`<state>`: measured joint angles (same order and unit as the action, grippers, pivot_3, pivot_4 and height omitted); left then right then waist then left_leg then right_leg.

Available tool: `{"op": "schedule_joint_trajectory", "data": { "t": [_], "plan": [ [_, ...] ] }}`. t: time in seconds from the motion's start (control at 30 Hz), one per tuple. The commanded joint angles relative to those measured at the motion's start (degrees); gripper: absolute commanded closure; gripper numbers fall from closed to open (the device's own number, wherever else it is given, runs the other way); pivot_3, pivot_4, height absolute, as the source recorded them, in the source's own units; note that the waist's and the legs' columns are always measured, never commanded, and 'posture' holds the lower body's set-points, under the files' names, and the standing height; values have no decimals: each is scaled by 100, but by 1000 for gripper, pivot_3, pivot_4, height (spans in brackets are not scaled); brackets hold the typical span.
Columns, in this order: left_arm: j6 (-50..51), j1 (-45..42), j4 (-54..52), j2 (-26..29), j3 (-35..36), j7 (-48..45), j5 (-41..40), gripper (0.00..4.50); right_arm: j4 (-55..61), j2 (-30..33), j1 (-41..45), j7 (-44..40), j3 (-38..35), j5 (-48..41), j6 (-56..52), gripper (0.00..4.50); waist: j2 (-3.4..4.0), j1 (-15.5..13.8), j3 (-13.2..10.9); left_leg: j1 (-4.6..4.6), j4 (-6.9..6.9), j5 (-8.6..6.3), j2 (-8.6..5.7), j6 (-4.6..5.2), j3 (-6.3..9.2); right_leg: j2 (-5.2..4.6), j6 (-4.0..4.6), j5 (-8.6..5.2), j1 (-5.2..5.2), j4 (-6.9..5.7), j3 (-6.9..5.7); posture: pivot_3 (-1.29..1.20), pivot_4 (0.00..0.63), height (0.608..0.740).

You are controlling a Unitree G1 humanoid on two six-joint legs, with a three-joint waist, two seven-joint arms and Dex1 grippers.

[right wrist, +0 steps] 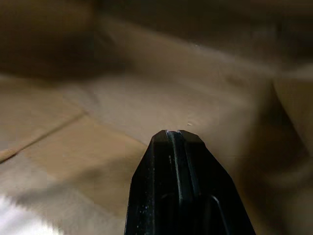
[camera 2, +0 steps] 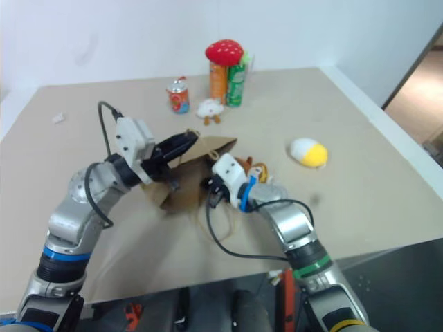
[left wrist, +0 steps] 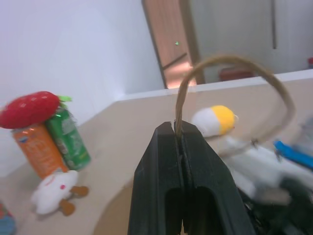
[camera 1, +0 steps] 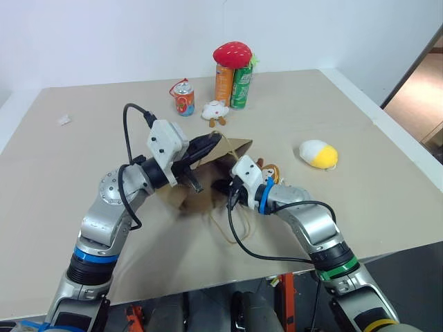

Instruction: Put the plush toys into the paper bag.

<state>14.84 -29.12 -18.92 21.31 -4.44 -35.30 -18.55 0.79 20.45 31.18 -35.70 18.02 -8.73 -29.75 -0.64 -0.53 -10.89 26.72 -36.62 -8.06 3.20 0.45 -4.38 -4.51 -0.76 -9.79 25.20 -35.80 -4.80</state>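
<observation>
Paper bag (camera 1: 208,173) lies on its side mid-table (camera 1: 69,173), mouth toward 3 o'clock, upper lip lifted. Left end effector (left wrist: 178,134) is pressed together on one cord handle (left wrist: 234,63), which loops up over the fingertips in the left wrist view. Second handle (camera 1: 225,225) trails loose on the table toward 6 o'clock. Right end effector (right wrist: 177,133) has its fingers pressed together with nothing between them; in the right wrist view only brown paper lies ahead, so it sits at or inside the bag mouth (can't tell how deep). Brown monkey (camera 1: 268,171) lies at the mouth, just beside the right wrist, partly hidden by it; can't tell if it's inside the bag. White-and-yellow egg plush (camera 1: 318,153) is on the table at 3 o'clock from the bag, well apart. At 12 o'clock: small white plush (camera 1: 217,111) nearest the bag, short red can (camera 1: 183,98) to its 10 o'clock, then orange can (camera 1: 223,84) and green can (camera 1: 241,87) side by side, touching, with a red strawberry plush (camera 1: 232,53) resting on top of both. Small white scrap (camera 1: 64,120) near the far left table edge.
</observation>
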Motion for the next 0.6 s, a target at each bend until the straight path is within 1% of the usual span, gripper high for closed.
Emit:
{"op": "schedule_joint_trajectory", "data": {
  "t": [0.03, 0.2, 0.5, 0.6],
  "plan": [
    [-190, -253, -307, -30, 199, 261, 148, 4500, -159, -84, -70, 207, 34, 300, 174, 4302, 0, 0, 0, 0, 0, 1, 2, -2, 0, 1, 0, 0, 1, -2, 0, 0, 150, 740],
    [-360, -479, -407, -18, 224, 411, 297, 4500, -296, -71, -315, 247, 135, 604, 350, 4302, -6, 0, 4, -8, 0, 2, 7, -4, 1, 7, 2, -1, -2, -9, 3, 0, 150, 740],
    [-796, -919, -714, 110, 120, 175, 447, 4500, -326, -217, -387, 324, -58, 645, 388, 4302, -16, -4, 11, -13, 0, -2, 8, -10, -1, 7, 6, -4, -7, -10, 8, 0, 150, 740],
    [-877, -921, -729, 149, 114, 127, 535, 4500, -325, -284, -366, 337, -81, 645, 369, 4302, -16, 2, 11, -14, 0, -2, 9, -10, -2, 8, 6, -4, -6, -10, 8, 0, 150, 740]
  ]
}}
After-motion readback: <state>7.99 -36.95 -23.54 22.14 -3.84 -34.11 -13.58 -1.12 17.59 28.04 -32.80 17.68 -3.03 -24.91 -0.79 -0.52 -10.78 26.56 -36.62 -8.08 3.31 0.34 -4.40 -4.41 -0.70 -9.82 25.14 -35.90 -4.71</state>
